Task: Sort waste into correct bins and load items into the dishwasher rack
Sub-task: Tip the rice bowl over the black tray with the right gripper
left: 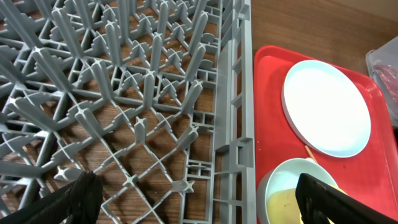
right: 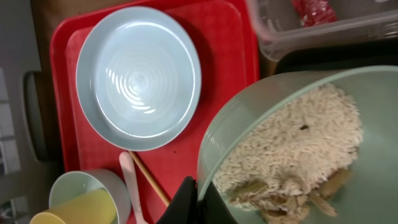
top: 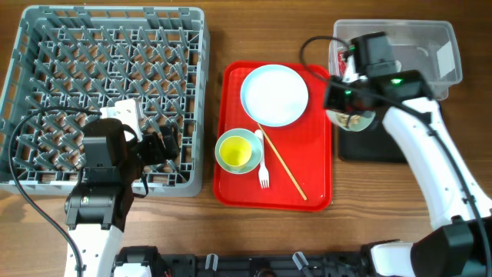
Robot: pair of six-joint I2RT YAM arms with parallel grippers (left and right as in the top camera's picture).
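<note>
My right gripper (right: 200, 200) is shut on the rim of a pale green bowl (right: 292, 112) full of whitish-beige rice scraps (right: 298, 149), held over the black tray (top: 369, 142). The clear tub (top: 415, 46) holds a red wrapper (right: 314, 9). The white plate (top: 274, 94), the yellow cup (top: 236, 154) inside a pale green bowl (top: 251, 140), the white fork (top: 262, 163) and the wooden stick (top: 286, 169) lie on the red tray (top: 231, 185). My left gripper (left: 196, 198) is open and empty over the front right corner of the grey-blue rack (top: 108, 77). The napkin is not seen.
The rack's wall (left: 233, 124) stands between my left gripper and the red tray (left: 373, 149). Bare wooden table shows at the far right and front left.
</note>
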